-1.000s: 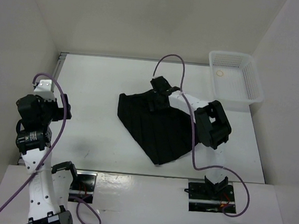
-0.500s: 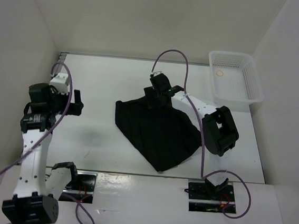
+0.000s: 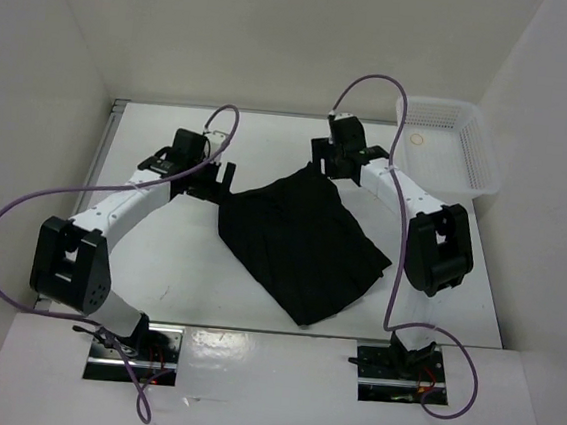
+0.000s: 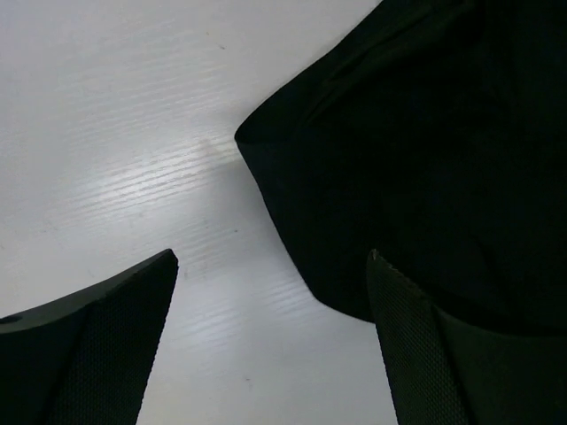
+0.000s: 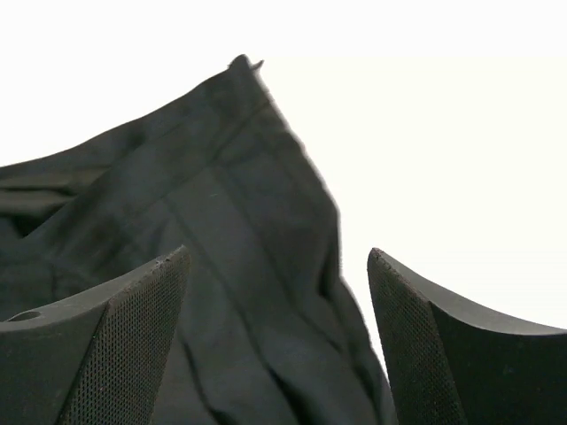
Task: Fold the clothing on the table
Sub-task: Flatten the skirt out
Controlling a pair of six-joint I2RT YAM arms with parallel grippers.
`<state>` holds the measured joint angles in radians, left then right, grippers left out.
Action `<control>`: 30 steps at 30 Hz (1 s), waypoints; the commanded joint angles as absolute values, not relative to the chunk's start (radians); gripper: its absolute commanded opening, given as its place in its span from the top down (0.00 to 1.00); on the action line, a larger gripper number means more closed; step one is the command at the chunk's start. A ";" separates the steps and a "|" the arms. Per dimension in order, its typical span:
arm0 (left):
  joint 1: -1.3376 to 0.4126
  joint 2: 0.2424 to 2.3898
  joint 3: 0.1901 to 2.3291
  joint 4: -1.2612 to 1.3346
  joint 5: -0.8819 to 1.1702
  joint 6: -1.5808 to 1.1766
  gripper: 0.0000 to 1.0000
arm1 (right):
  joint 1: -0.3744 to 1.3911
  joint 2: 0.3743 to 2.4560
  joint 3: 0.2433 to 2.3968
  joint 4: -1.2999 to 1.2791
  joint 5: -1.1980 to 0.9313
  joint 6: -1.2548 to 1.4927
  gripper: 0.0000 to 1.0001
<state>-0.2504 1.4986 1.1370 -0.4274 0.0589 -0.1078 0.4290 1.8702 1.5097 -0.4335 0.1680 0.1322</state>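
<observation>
Both of my grippers stood with jaws spread wide, grasping nothing: the left gripper point(image 3: 224, 182) hung just beside the skirt's left corner, the right gripper point(image 3: 320, 168) over its far edge. I saw the skirt point(image 3: 296, 239) lying rumpled near the middle of the table point(image 3: 159, 251). From above its pleats merged into one black mass, and my wrist views cut my fingers point(image 4: 97, 354) off at the bottom edge.

A white plastic mesh basket point(image 3: 444, 198) sits in the upper right of the frame, upright and open at the top. A small pale ring point(image 3: 417, 140) lies on its floor near the left wall. Plain white panels point(image 3: 280, 41) enclose the scene at the back and both sides.
</observation>
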 commanded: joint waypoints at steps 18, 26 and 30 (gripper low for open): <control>-0.449 1.778 1.256 -0.339 -0.379 -0.446 0.32 | 0.339 1.848 1.540 -0.423 0.132 0.117 0.15; -0.459 1.798 1.266 -0.348 -0.388 -0.446 0.42 | 0.339 1.848 1.540 -0.423 0.114 0.117 0.15; -0.459 1.798 1.266 -0.348 -0.388 -0.446 0.48 | 0.339 1.858 1.540 -0.423 0.114 0.117 0.15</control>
<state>-0.4553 1.8107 1.2266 -0.3481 -0.3656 -0.4255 0.3340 1.8687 1.5089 -0.4351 0.1177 0.1215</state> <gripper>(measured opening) 0.546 0.849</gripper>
